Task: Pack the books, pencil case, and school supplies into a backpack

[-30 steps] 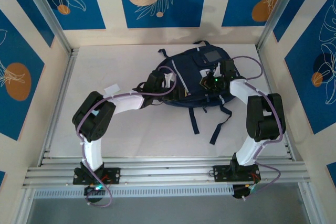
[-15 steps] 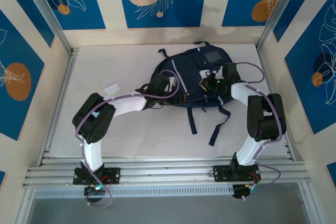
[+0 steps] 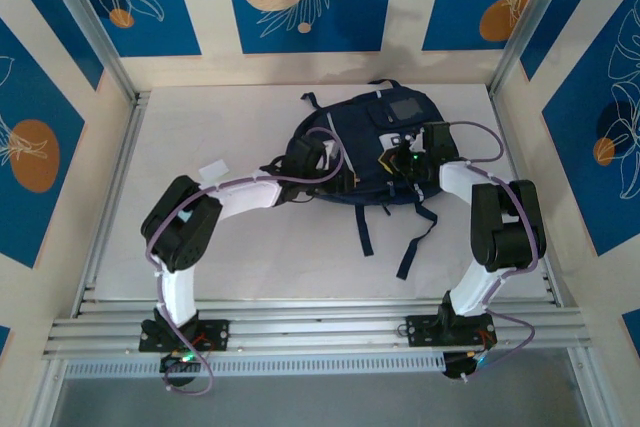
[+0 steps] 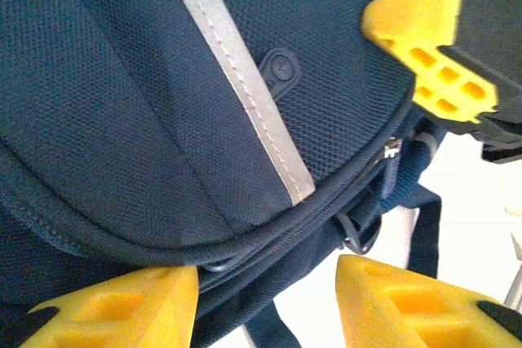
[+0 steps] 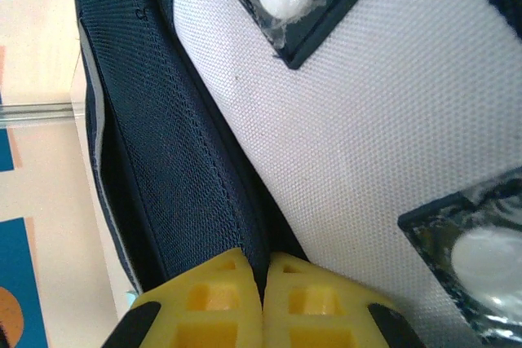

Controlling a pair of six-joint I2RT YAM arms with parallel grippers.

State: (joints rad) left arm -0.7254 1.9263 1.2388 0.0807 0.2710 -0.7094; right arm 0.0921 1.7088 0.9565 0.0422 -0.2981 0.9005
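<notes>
Navy backpack (image 3: 365, 132) lies on table (image 3: 220, 117) toward 1 o'clock. Right claw (image 5: 261, 265) clenched on its fabric edge; left claw (image 4: 266, 287) released, straddling the zipper seam.

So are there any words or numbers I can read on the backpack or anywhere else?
No words or numbers can be read anywhere.
On the tab of the backpack: a small round pressed-in sign, no letters I can make out.
On the grey patch: too small to read.
On the white patch: nothing written.
</notes>
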